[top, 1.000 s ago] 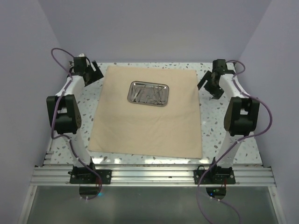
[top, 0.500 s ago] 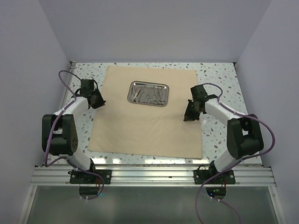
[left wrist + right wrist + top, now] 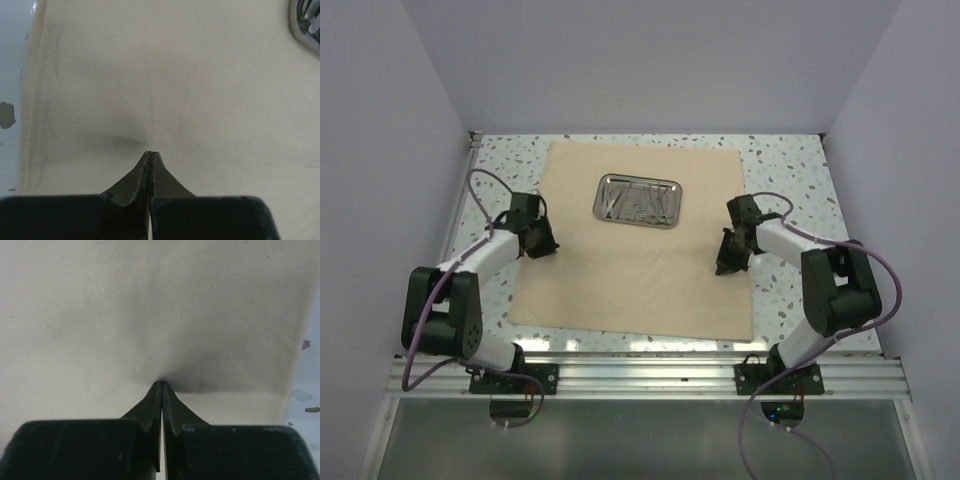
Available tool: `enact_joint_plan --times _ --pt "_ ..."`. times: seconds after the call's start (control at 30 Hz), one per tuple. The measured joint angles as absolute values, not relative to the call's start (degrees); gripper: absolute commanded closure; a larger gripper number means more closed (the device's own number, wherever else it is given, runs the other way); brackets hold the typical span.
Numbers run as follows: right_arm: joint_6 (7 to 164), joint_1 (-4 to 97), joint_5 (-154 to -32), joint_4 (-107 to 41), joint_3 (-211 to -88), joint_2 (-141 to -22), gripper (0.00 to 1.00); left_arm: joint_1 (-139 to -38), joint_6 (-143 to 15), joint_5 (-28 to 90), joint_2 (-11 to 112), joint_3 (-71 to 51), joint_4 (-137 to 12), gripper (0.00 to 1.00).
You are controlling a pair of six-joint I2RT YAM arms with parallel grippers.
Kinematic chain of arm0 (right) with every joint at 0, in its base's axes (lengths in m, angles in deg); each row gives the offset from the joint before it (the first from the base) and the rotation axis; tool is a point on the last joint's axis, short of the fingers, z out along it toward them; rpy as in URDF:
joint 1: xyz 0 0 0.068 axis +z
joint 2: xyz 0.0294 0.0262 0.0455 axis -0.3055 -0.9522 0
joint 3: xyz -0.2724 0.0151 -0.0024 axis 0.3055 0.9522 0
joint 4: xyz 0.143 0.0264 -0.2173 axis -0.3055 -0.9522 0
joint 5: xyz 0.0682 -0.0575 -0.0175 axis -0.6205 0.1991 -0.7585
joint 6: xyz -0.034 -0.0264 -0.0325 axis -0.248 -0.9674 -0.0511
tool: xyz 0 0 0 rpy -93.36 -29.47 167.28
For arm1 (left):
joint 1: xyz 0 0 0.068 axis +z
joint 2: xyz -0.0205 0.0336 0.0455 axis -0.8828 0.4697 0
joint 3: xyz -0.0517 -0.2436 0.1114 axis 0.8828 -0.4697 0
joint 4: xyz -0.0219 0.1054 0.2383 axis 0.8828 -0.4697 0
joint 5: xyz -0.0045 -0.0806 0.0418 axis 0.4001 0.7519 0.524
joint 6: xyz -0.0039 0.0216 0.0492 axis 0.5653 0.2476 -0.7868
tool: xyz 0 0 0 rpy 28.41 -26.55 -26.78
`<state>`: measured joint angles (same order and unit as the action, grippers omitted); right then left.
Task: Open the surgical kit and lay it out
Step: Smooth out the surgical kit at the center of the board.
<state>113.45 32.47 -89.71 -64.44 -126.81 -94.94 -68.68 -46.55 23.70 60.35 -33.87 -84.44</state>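
The cloth wrap (image 3: 630, 270) lies spread flat, the steel tray (image 3: 603, 184) of instruments (image 3: 636, 203) on its far half, while the left gripper (image 3: 542, 243) and right gripper (image 3: 725, 266), both pinched shut and empty at its sides, probably must next reach the tray.

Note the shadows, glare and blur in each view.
Top external: even light, sharp, reflections on the steel tray. Left wrist: soft shadow on the cloth beside the left fingers. Right wrist: darker shadow beside the right fingers.
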Motion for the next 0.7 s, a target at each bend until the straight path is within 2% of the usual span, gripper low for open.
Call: enact_joint_plan --times 0.3,0.6,0.67,0.7 --pt "115.0 31.1 -87.2 -65.1 -124.1 -92.4 1.0 -69.3 -46.2 23.7 51.3 -44.5 -86.7 1.0" --pt "113.9 22.2 -88.1 -72.3 -129.3 -96.6 1.0 -70.1 -44.4 26.6 50.4 -45.1 -87.7 1.0" --pt "112.4 22.0 -88.0 -74.1 -131.8 -98.4 0.9 -70.3 -44.0 27.1 50.5 -44.2 -88.7 0.99" --pt "111.7 22.0 -87.8 -74.5 -132.7 -98.8 0.82 -70.3 -44.0 27.2 50.5 -43.3 -89.3 0.92"
